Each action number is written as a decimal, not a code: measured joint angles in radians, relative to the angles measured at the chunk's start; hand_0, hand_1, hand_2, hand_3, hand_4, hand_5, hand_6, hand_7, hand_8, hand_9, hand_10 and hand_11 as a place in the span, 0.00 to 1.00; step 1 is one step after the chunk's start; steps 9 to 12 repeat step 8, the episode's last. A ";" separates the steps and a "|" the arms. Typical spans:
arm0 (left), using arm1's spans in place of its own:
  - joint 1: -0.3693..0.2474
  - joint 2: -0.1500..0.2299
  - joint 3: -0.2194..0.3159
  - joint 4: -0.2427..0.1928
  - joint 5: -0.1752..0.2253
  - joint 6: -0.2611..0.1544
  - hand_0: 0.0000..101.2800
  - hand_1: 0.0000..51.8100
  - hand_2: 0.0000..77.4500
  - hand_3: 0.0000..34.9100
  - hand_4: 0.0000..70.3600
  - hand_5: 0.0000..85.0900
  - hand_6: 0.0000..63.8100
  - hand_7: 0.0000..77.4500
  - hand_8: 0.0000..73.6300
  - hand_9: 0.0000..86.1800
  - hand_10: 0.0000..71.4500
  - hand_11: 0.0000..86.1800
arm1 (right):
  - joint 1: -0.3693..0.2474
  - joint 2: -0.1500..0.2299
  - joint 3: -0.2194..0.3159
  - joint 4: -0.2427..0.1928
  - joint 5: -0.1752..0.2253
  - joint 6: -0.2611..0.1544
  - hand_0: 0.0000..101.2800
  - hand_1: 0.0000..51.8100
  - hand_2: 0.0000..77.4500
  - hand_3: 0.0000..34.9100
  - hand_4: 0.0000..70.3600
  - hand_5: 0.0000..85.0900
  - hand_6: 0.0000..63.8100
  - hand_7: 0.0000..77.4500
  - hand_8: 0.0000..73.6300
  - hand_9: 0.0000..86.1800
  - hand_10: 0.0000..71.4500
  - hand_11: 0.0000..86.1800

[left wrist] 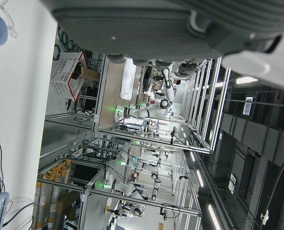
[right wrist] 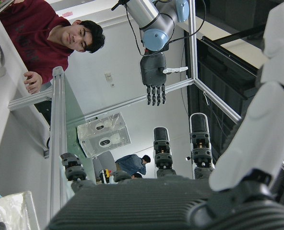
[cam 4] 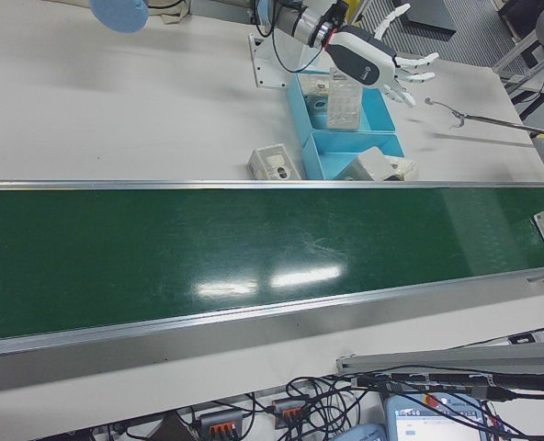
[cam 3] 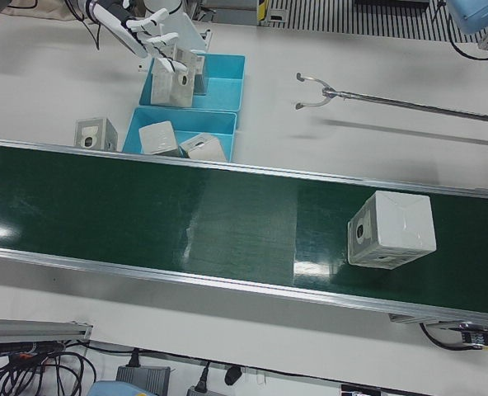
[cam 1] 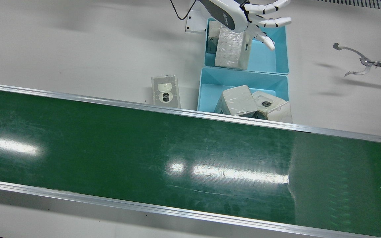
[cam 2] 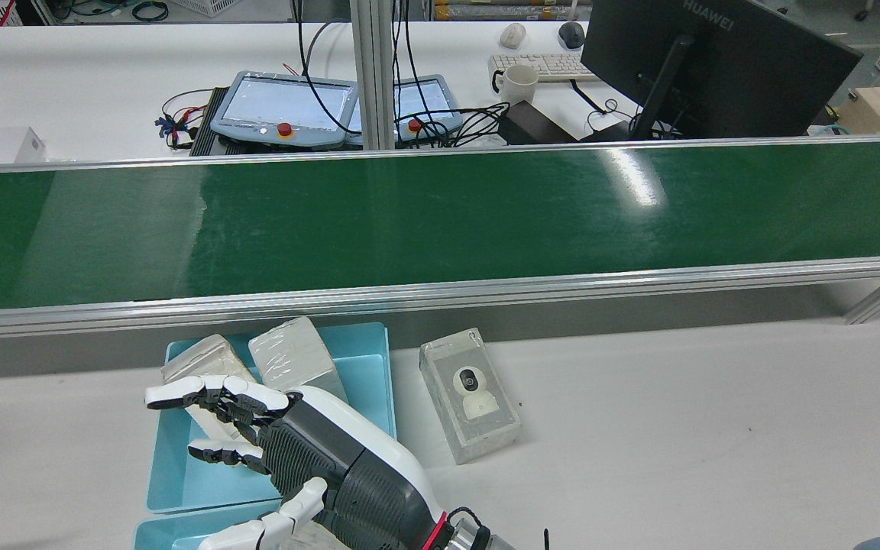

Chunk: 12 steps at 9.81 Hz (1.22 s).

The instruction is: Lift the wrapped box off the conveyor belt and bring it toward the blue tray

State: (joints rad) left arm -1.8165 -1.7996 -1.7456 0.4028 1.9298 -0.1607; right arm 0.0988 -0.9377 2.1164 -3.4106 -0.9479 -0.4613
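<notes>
While the wrapped box (cam 3: pixel 392 229) sits alone on the green conveyor belt (cam 3: pixel 227 223), neither hand touches it. The right hand (cam 1: pixel 243 16) is well apart from it, fingers (cam 1: pixel 275 22) spread and holding nothing, above a blue tray (cam 1: pixel 278 49) that contains other wrapped boxes (cam 1: pixel 230 48). The left hand (right wrist: pixel 154 76) hangs high above the belt, fingers extended horizontally, thumb out, empty.
</notes>
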 joint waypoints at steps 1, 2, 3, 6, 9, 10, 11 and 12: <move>0.000 0.000 0.000 0.000 0.000 0.000 0.00 0.00 0.01 0.00 0.00 0.01 0.00 0.01 0.01 0.01 0.00 0.00 | 0.020 -0.005 0.002 0.019 -0.009 -0.001 0.38 0.15 0.23 0.87 0.23 0.27 0.02 0.25 0.00 0.03 0.11 0.14; 0.000 0.000 0.000 0.000 0.000 0.000 0.00 0.00 0.01 0.00 0.00 0.01 0.00 0.01 0.01 0.01 0.01 0.00 | 0.077 -0.016 0.001 0.020 -0.036 -0.003 0.40 0.18 0.23 0.87 0.26 0.33 0.01 0.27 0.00 0.03 0.05 0.09; 0.000 0.000 0.000 0.000 0.000 0.000 0.00 0.00 0.01 0.00 0.00 0.01 0.00 0.01 0.01 0.01 0.01 0.00 | 0.165 -0.026 -0.001 -0.020 -0.072 -0.004 0.40 0.18 0.23 0.87 0.26 0.33 0.01 0.27 0.00 0.03 0.05 0.09; 0.000 0.000 0.000 0.000 0.000 0.000 0.00 0.00 0.01 0.00 0.00 0.01 0.00 0.01 0.01 0.01 0.01 0.00 | 0.440 -0.035 -0.023 -0.218 -0.137 -0.003 0.48 0.36 0.31 0.89 0.27 0.38 0.00 0.24 0.00 0.03 0.02 0.04; 0.000 0.000 0.000 0.000 0.000 0.000 0.00 0.00 0.01 0.00 0.00 0.01 0.00 0.01 0.01 0.01 0.01 0.00 | 0.576 -0.029 -0.089 -0.267 -0.130 0.016 0.48 0.36 0.31 0.87 0.27 0.28 0.00 0.24 0.00 0.03 0.02 0.03; 0.000 0.000 0.000 0.000 0.000 0.000 0.00 0.00 0.01 0.00 0.00 0.01 0.00 0.01 0.01 0.01 0.01 0.00 | 0.576 -0.029 -0.089 -0.267 -0.130 0.016 0.48 0.36 0.31 0.87 0.27 0.28 0.00 0.24 0.00 0.03 0.02 0.03; 0.000 0.000 0.000 0.000 0.000 0.000 0.00 0.00 0.01 0.00 0.00 0.01 0.00 0.01 0.01 0.01 0.01 0.00 | 0.576 -0.029 -0.089 -0.267 -0.130 0.016 0.48 0.36 0.31 0.87 0.27 0.28 0.00 0.24 0.00 0.03 0.02 0.03; 0.000 0.000 0.000 0.000 0.000 0.000 0.00 0.00 0.01 0.00 0.00 0.01 0.00 0.01 0.01 0.01 0.01 0.00 | 0.576 -0.029 -0.089 -0.267 -0.130 0.016 0.48 0.36 0.31 0.87 0.27 0.28 0.00 0.24 0.00 0.03 0.02 0.03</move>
